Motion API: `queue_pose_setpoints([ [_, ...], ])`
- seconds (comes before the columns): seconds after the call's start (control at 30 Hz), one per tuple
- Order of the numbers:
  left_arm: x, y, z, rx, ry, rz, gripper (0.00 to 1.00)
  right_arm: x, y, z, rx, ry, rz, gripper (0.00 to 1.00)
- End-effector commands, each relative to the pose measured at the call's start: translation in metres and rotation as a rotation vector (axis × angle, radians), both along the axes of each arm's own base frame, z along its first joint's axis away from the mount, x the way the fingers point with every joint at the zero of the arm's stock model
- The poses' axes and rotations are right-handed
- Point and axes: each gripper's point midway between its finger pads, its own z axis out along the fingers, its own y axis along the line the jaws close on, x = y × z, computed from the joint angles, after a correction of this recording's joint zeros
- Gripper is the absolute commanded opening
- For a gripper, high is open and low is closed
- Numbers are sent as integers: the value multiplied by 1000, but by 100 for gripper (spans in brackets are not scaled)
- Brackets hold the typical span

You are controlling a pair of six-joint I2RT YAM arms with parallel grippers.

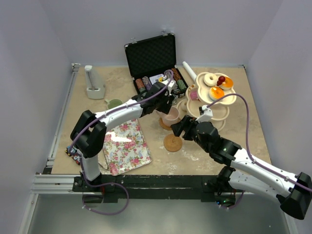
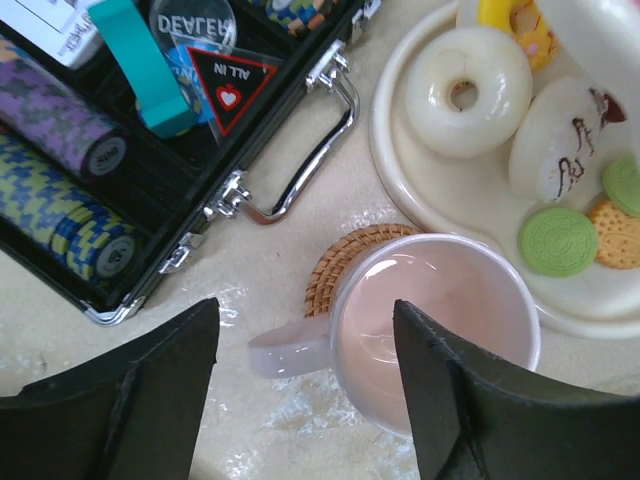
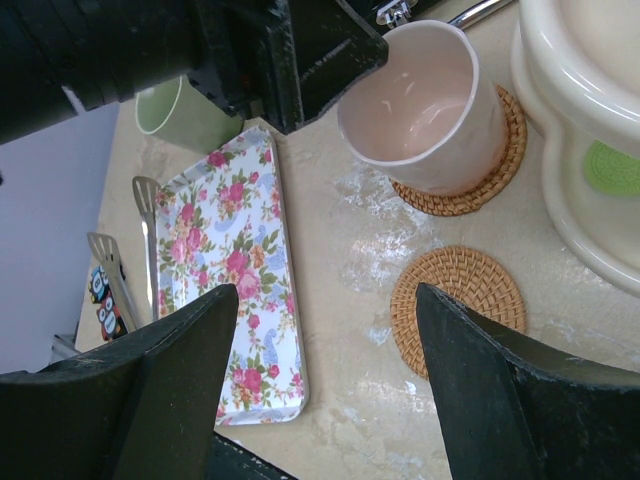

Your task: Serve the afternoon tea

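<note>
While the pink cup (image 2: 430, 320) stands upright on its woven coaster (image 2: 345, 265) and the second coaster (image 3: 458, 305), just nearer the bases, lies bare, the coming move is judged to turn on the green cup (image 1: 114, 103). Nearest, the right jaws are held wide apart above the bare coaster, and nothing is gripped between them. Just beyond, the left jaws are spread to either side of one wall of the pink cup from above, its handle lying in the gap on one side; no contact is seen, so nothing is taken to be held. The green cup is found to the left of those jaws, near the far end of the floral tray (image 1: 127, 145), its handle apparently turned leftward, and the left arm (image 1: 117, 113) is plainly the nearer. The pale surface (image 1: 253, 122) is crowded toward the back by the chip case (image 1: 151, 58) and the tiered stand (image 1: 224, 114), on which sweets are already set.
</note>
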Motion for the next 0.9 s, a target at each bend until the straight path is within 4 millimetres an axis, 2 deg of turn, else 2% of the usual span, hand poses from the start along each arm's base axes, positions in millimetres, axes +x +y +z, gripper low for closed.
queue_pose_setpoints([
  [0.0, 15, 13, 83, -106, -173, 51, 77, 4, -1, 23, 33, -54, -12, 77],
  [0.1, 21, 34, 92, -108, -174, 94, 78, 3, -3, 24, 29, -57, -15, 77],
  [0.17, 24, 56, 94, -99, -168, 140, 78, 2, -4, 26, 35, -60, -17, 77],
  [0.23, 29, 87, 96, -107, -162, 201, 75, 2, -5, 25, 34, -58, -19, 77],
  [0.37, 35, 162, 95, -102, -155, 355, 65, 1, -8, 24, 31, -59, -25, 77],
  [0.47, 30, 216, 83, -82, -134, 459, 59, 0, -8, 22, 28, -57, -25, 77],
  [0.53, 25, 244, 74, -94, -128, 514, 55, 1, -8, 23, 28, -60, -24, 77],
  [0.63, 17, 275, 54, -98, -85, 577, 52, 1, -7, 23, 26, -60, -20, 77],
  [0.7, 17, 288, 45, -92, -65, 608, 49, 1, -7, 22, 23, -59, -18, 77],
  [0.87, 17, 296, 33, -82, -41, 627, 47, 0, -7, 20, 27, -56, -14, 77],
])
